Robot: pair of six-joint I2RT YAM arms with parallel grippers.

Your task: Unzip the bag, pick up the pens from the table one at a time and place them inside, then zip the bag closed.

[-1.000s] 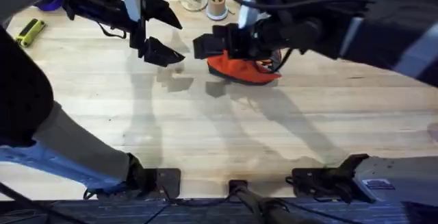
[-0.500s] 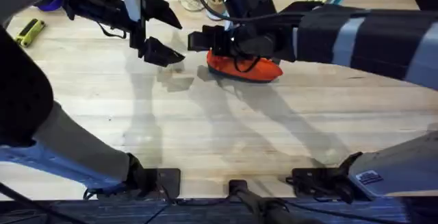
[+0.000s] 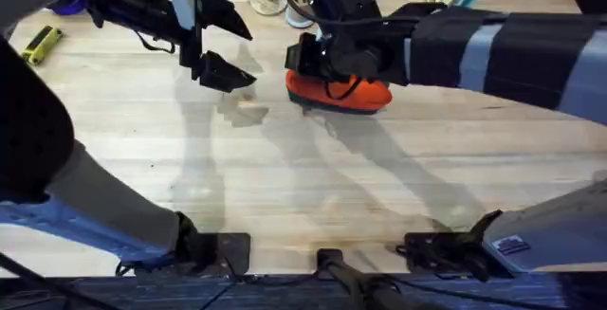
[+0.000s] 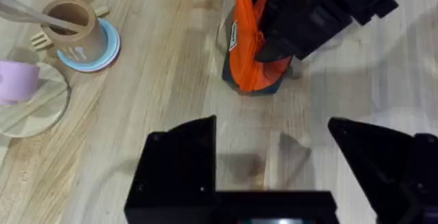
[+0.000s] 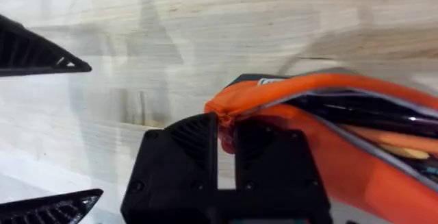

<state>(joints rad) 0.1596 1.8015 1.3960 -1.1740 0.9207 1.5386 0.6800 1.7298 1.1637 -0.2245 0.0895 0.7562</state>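
Bag (image 3: pixel 340 93) on table (image 3: pixel 303 187), far centre, orange.

Overhead: right gripper (image 3: pixel 308 59) at bag's left end, probably working zipper. Left gripper (image 3: pixel 220 43) hovers left of bag, spread wide, holding nothing, likely waiting.

Left wrist: bag upright, right gripper (image 4: pixel 274 42) over it.

Right wrist: fingers (image 5: pixel 181 162) pinched at zipper end, likely on pull tab; bag gapes open, dark contents inside, pen not clearly told.

One bag (image 3: pixel 340 93), two end effectors (left (image 3: pixel 220 43), right (image 3: pixel 305 56)), one table (image 3: pixel 313 177).
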